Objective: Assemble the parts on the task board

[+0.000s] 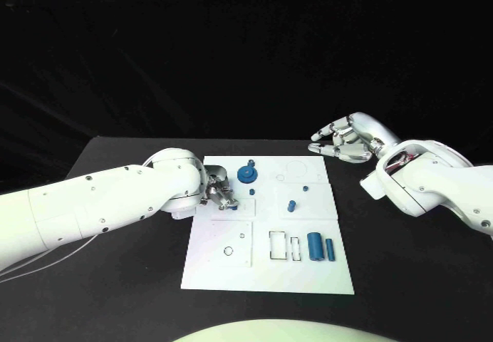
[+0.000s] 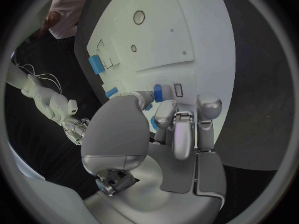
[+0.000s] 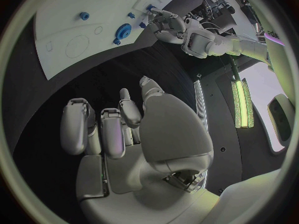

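left hand (image 1: 219,192): on task board (image 1: 308,274) left edge, fingers curled; whether it holds a part, can't tell
right hand (image 1: 346,140): off-board, empty, fingers loosely apart
risk: left hand may knock blue gear (image 1: 246,173) just beside it

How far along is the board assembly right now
Early to midway, I'd judge. A blue gear already stands on the task board. The left hand works at the board's left edge. Two blue cylinders still lie loose. The right hand hovers empty off the board.
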You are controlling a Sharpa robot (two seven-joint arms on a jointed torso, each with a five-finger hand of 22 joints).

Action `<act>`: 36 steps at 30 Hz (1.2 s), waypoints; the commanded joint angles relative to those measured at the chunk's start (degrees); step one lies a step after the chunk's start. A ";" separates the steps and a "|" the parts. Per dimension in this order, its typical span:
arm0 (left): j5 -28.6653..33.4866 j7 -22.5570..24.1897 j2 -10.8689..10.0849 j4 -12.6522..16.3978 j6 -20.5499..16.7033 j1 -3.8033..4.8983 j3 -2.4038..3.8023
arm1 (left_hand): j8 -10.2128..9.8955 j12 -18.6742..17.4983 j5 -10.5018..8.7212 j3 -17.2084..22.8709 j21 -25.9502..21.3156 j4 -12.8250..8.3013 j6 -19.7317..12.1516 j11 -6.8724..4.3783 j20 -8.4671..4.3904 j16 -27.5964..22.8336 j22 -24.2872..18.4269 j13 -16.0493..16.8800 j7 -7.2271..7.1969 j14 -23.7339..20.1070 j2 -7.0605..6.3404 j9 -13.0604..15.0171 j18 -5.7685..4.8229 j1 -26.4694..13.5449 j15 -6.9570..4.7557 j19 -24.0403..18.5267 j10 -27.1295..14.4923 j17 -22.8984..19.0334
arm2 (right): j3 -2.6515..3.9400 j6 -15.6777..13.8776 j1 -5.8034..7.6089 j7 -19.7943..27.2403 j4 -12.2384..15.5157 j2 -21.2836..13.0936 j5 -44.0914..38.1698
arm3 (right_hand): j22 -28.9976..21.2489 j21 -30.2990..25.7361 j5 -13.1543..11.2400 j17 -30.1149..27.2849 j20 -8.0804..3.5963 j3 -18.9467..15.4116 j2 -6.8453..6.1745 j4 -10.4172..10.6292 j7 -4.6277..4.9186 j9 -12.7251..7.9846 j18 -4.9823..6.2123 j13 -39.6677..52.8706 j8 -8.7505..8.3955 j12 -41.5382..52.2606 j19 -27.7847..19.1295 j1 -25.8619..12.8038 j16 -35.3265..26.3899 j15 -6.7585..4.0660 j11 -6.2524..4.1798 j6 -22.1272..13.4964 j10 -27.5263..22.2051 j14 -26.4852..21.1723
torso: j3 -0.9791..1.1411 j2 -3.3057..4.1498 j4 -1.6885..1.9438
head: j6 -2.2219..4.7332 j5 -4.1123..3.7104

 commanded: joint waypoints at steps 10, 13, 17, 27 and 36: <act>-0.42 -0.48 0.25 0.05 1.85 -0.15 -0.11 | 0.41 0.45 0.18 9.56 0.35 -9.33 0.23 -0.24 -0.02 0.44 0.06 0.35 -0.34 5.25 -0.25 0.13 -0.65 -0.67 -0.30 0.57 0.78 12.95 | 0.02 0.69 -0.01 0.29 0.08 -0.01 -0.39 | 3.93 -0.20 0.33 3.47 -0.34 -0.18 0.39 0.04 -0.07 0.06 0.88 0.01 0.21 -0.19 -0.19 -0.17 -0.23 -0.45 -0.08 0.05 0.26 3.08 | -0.02 0.05 0.03 | -0.02 -0.04; -0.30 -0.49 0.30 -0.02 1.73 -0.14 -0.11 | 0.64 0.68 0.12 9.34 0.43 -9.04 0.49 -0.34 -0.04 0.55 0.24 0.53 -0.51 5.32 -0.22 0.18 -0.68 -1.60 -0.38 0.71 1.06 13.14 | 0.02 0.68 -0.01 0.29 0.07 -0.01 -0.39 | 3.92 -0.22 0.34 3.46 -0.34 -0.18 0.40 0.05 -0.07 0.06 0.88 0.00 0.22 -0.19 -0.20 -0.17 -0.24 -0.45 -0.08 0.05 0.25 3.08 | -0.03 0.03 0.00 | 0.03 -0.03; -0.29 -0.51 0.39 -0.21 1.59 -0.14 -0.12 | 0.85 0.81 0.12 8.68 0.50 -7.70 0.87 -0.59 -0.10 0.74 0.41 0.63 -0.86 5.44 -0.10 0.10 -0.72 -4.31 -0.54 0.88 1.29 13.46 | 0.02 0.67 -0.01 0.27 0.09 -0.03 -0.40 | 3.83 -0.37 0.41 3.36 -0.34 -0.20 0.45 0.09 -0.08 0.06 0.92 -0.06 0.25 -0.25 -0.28 -0.20 -0.31 -0.46 -0.08 0.06 0.20 3.06 | -0.01 0.04 0.02 | 0.07 -0.10; -0.31 -0.58 0.62 -0.53 1.46 -0.13 -0.12 | 1.01 1.52 0.07 7.12 0.75 -5.72 2.01 -1.05 -0.38 1.02 1.06 1.34 -1.42 5.60 -0.24 -0.36 -0.86 -9.20 -0.94 1.52 1.95 13.96 | 0.02 0.67 -0.01 0.22 0.13 -0.08 -0.44 | 3.83 -0.37 0.41 3.36 -0.34 -0.20 0.45 0.09 -0.08 0.06 0.92 -0.06 0.25 -0.25 -0.28 -0.20 -0.31 -0.46 -0.08 0.06 0.20 3.06 | 0.00 0.02 0.01 | -0.02 -0.14; -0.31 -0.63 0.78 -0.84 1.32 -0.12 -0.12 | 1.07 1.96 -0.04 4.90 0.93 -4.39 2.79 -1.18 -0.53 1.05 1.54 1.78 -1.58 5.63 -0.12 -0.71 -0.97 -11.78 -1.06 1.96 2.34 14.02 | 0.02 0.63 0.00 0.22 0.15 -0.15 -0.45 | 3.83 -0.37 0.41 3.36 -0.34 -0.20 0.45 0.09 -0.08 0.06 0.92 -0.06 0.25 -0.25 -0.28 -0.20 -0.31 -0.46 -0.08 0.06 0.20 3.06 | -0.01 0.01 0.01 | -0.09 -0.21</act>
